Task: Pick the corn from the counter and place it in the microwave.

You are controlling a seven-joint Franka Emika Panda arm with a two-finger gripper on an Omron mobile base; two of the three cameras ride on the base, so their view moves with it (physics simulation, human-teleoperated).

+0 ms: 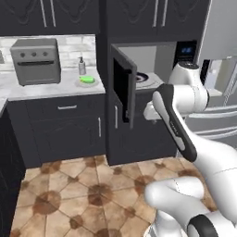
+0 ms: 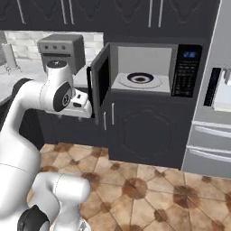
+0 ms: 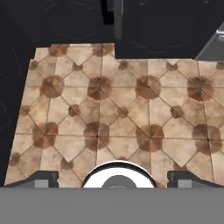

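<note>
My gripper points down at the tiled floor in front of the microwave, its fingertips spread wide with nothing between them. The corn lies on the counter to the left of the microwave, just beside the soap bottle and right of the toaster oven. The microwave door stands open, showing the turntable plate inside.

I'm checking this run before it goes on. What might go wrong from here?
The microwave door stands open between the arm and the corn, so a swing toward the counter may hit it. The corn lies on a plate beside a soap bottle, which a reach might knock over. The gripper is open, pointed at the floor, far from the corn.
</note>
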